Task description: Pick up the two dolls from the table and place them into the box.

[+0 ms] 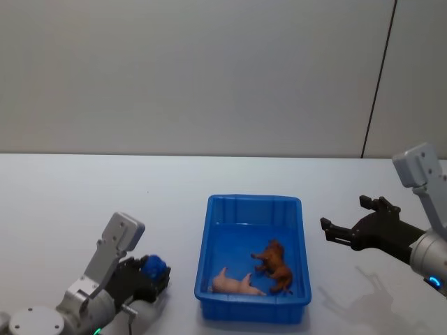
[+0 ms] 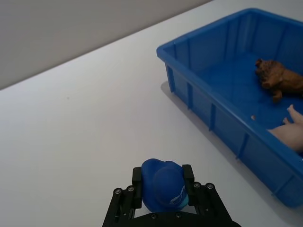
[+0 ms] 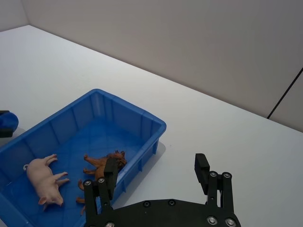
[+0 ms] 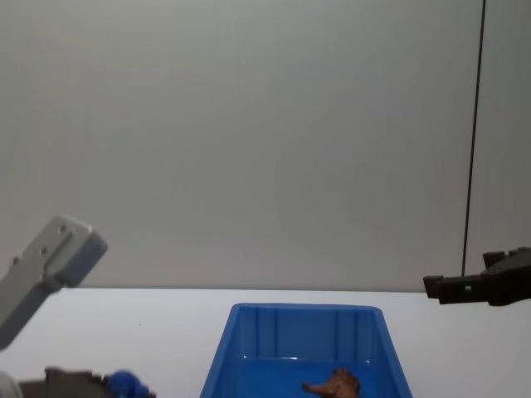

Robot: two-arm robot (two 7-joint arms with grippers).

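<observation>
A bare test room or lab: a plain white table runs up to a blank grey panelled wall with one dark vertical seam, to the right behind the blue box.

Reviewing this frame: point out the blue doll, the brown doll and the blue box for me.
blue doll (image 2: 163, 190): left wrist view, its rounded top, between the left claw's fingers.
brown doll (image 1: 274, 264): head view, its body, lying inside the box.
blue box (image 1: 254, 200): head view, far rim.
</observation>
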